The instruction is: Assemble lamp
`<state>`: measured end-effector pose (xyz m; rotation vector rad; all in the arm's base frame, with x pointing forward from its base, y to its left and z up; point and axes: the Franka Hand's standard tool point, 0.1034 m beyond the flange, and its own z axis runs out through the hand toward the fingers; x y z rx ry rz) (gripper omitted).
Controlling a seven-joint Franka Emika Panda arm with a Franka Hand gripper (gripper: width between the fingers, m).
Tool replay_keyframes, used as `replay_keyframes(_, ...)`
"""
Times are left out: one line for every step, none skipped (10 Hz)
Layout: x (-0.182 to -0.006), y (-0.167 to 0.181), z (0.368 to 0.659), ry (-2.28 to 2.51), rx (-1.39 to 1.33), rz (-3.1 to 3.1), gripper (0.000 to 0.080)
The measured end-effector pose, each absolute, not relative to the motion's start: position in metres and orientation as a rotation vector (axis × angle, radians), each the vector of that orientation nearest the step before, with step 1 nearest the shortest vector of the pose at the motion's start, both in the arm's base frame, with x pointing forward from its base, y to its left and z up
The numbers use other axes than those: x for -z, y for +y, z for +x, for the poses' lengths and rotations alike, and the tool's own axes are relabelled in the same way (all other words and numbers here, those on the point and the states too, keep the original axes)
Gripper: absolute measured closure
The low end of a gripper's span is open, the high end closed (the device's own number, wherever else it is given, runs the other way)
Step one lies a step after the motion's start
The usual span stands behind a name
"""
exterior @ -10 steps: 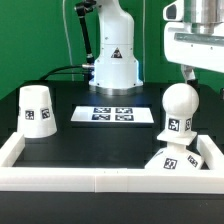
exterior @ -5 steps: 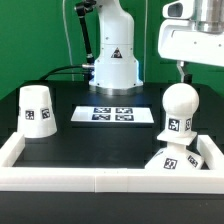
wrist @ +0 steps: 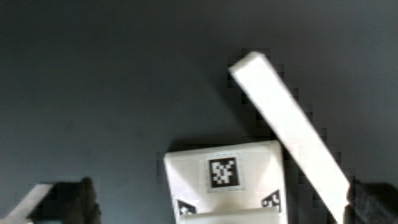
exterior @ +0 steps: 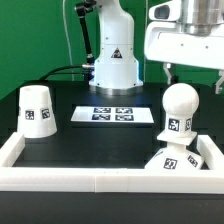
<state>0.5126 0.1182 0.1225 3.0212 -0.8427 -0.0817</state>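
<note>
Step in hand: you seem to be between grasps; the bulb (exterior: 177, 112) stands upright on the base (exterior: 183, 160), and the shade (exterior: 38, 110) is not yet on it.
Claw: the claw (exterior: 194, 78) hangs at about 1 o'clock in the exterior view, above and behind the bulb, holding nothing; its two fingers stand well apart, so it reads as spread.
How to do it well: judging from the layout, the shade is your next pick. Carry the claw high across the worktop (exterior: 100, 140) so it clears the bulb's ball top. Come down squarely over the shade and grip across its narrow upper end, because its sloped sides could slip from a low grip.
Risk: a sideways brush against the bulb may tip it off the base; the white wall (exterior: 90, 179) stands close to the base.
Shade: a white truncated cone, narrow end up, with a black-and-white tag on its side, at 9 o'clock in the exterior view.
Bulb and base: white, tagged, ball on top, at 4 o'clock, in the corner of the wall.
Wrist view: a tagged white part (wrist: 228, 180) and a slanting white strip (wrist: 285, 120), probably that wall; I cannot tell which part it is.
Marker board: the marker board (exterior: 111, 115) lies flat between the shade and the bulb.
</note>
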Motion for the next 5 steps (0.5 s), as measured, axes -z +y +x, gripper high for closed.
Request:
replay_keyframes(-0.121,0.108,0.503,-0.747,0.093,3.043,0.0100)
replay_keyframes(-0.121,0.093,0.496,-0.637,0.098,3.067,0.0100)
replay_keyframes(-0.121,0.073,0.492,-0.519,0.090,3.091,0.0100)
replay_keyframes(-0.122,0.055,0.489,-0.427,0.085,3.105,0.0100)
replay_keyframes(-0.123,0.040,0.487,-0.392,0.096,3.118,0.0100)
